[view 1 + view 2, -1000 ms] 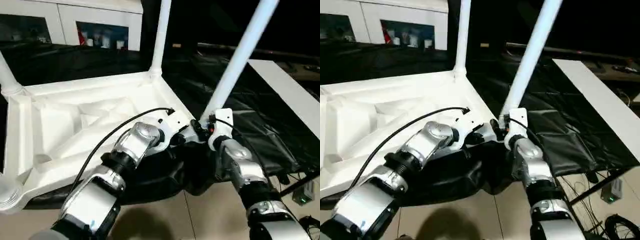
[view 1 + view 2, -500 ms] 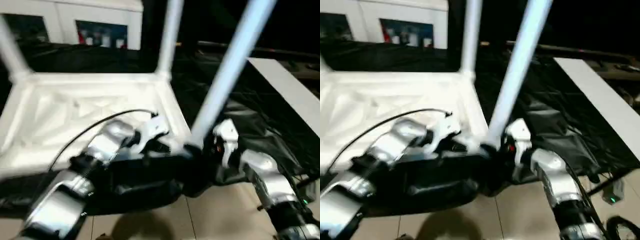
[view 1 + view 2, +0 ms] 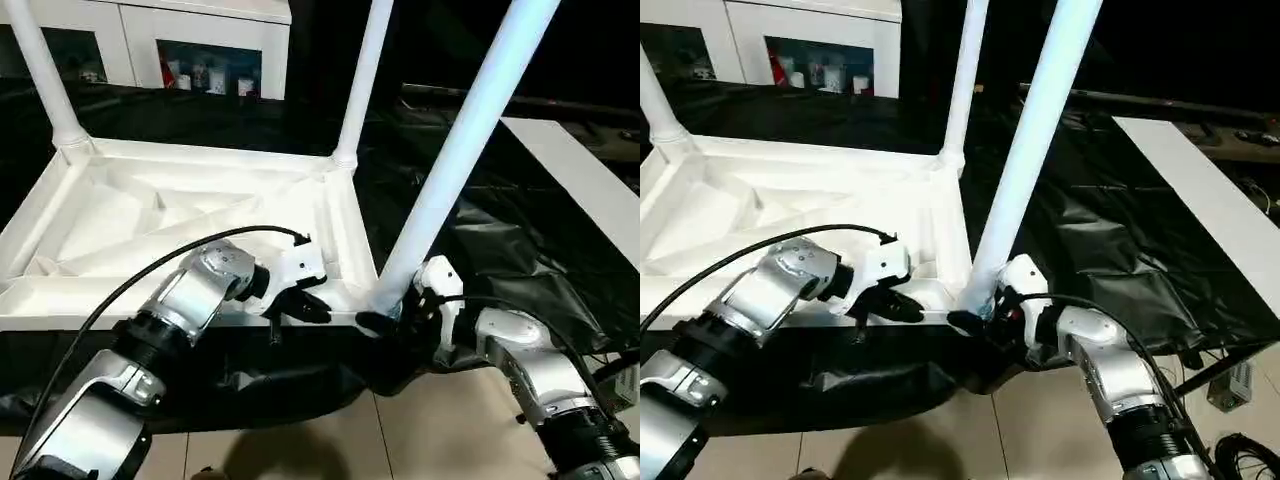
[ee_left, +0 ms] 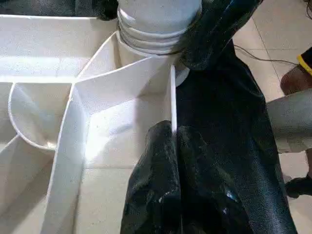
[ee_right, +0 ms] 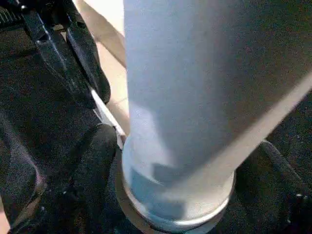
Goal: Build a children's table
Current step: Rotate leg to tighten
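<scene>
The small white plastic children's table (image 3: 190, 215) lies upside down on the black-sheeted tabletop (image 3: 480, 215), ribbed underside up, its near edge at the tabletop's front edge. Three tube legs show: a pale-blue round tube leg (image 3: 455, 165) in the near corner socket on the robot's right, a white tube leg (image 3: 362, 85) in the far right socket, another white leg (image 3: 42, 75) in the far left socket. All three run out of the top of the eye views, so their ends are cut off. The near-left corner is off frame.

Left gripper (image 3: 300, 305) is at the table's near rim, just left of the blue leg's socket. In the left wrist view its black fingers (image 4: 161, 195) are clenched on the thin white rim wall, one on each side; fingertips blur together w/ the black sheet there.

Right gripper (image 3: 392, 322) sits at the foot of the blue leg, against the socket. Right wrist view is filled by the leg (image 5: 195, 97); dark finger shapes flank its base, so the jaws stand open round the leg, though contact is hard to make out.

A white glass-door cabinet (image 3: 150, 45) stands behind the table, partly cut off.
</scene>
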